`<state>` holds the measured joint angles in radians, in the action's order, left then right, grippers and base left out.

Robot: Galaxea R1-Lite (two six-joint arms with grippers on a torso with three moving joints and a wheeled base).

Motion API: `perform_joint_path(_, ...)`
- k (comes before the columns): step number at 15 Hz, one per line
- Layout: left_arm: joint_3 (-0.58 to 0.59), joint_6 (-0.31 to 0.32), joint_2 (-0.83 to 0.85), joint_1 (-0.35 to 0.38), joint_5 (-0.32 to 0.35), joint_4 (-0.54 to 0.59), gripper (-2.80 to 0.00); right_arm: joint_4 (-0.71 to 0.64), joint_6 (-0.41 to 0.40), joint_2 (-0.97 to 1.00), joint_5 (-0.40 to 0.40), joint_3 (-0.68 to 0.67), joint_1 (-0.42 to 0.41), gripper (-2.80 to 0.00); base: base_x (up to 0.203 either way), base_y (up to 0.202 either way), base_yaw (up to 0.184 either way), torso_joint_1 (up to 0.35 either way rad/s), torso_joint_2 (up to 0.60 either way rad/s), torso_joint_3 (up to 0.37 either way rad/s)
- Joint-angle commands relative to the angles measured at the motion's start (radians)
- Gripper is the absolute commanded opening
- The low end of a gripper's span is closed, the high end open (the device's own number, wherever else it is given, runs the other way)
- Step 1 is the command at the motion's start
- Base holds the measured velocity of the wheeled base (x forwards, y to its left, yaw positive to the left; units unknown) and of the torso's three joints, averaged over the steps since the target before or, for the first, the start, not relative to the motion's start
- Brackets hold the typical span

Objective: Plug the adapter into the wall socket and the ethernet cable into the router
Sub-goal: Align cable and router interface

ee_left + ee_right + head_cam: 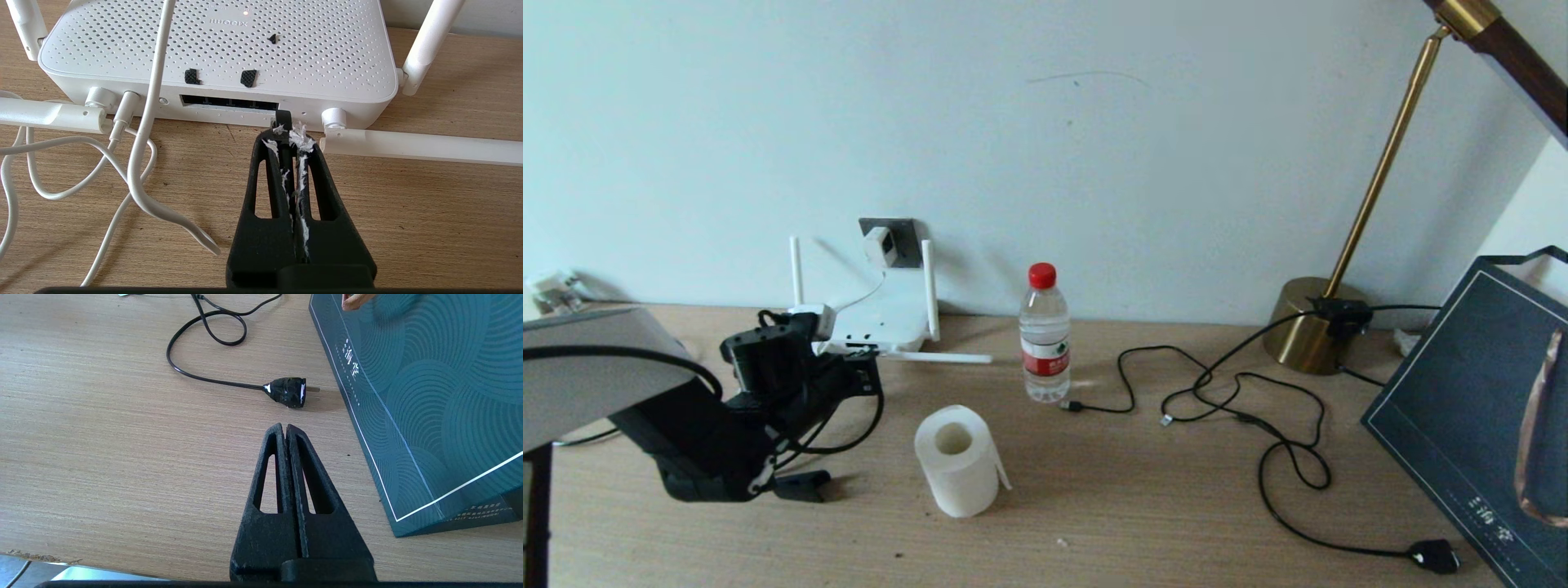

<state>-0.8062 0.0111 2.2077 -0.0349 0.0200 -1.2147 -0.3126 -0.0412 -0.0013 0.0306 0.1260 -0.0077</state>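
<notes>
The left gripper (286,130) has its jaws pressed together on a thin black thing, apparently the ethernet cable (282,117), whose end pokes out just past the fingertips; the clear connector itself cannot be made out. That tip sits right at the router (220,45), touching or nearly touching its back edge at the end of the dark port row (229,103), perhaps a shade beside the last opening. The cable's long axis runs along the fingers, straight toward the ports, so the coming push looks to depend on lining the tip up sideways with a port before driving in. In the head view the left gripper (849,359) lies low at the router's (882,322) near edge. Behind it, the adapter (882,245) already sits in the wall socket (907,233), its white cord (143,134) trailing down. The right gripper (284,430), jaws closed on nothing, hangs well apart over the table (102,437) near a black plug (288,392).
</notes>
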Motion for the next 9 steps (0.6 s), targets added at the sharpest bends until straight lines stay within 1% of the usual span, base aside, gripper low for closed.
perform_joint_path(1,0.002,0.000,0.001,0.001,0.000,-0.006,-2.80,-0.002,-0.002,0.001,0.000,0.000,0.000,-2.80,0.000,0.000,0.000,0.000,0.00,0.000)
perform_joint_path(7,0.014,0.001,-0.002,0.001,-0.002,-0.006,-2.80,-0.002,-0.002,0.001,0.000,0.000,0.000,-2.80,0.000,0.000,0.000,0.000,0.00,0.000)
perform_joint_path(9,0.036,0.002,-0.010,0.001,-0.002,-0.007,-2.80,-0.002,0.000,0.001,0.000,0.000,0.000,-2.80,0.000,0.000,0.000,0.000,0.00,0.000)
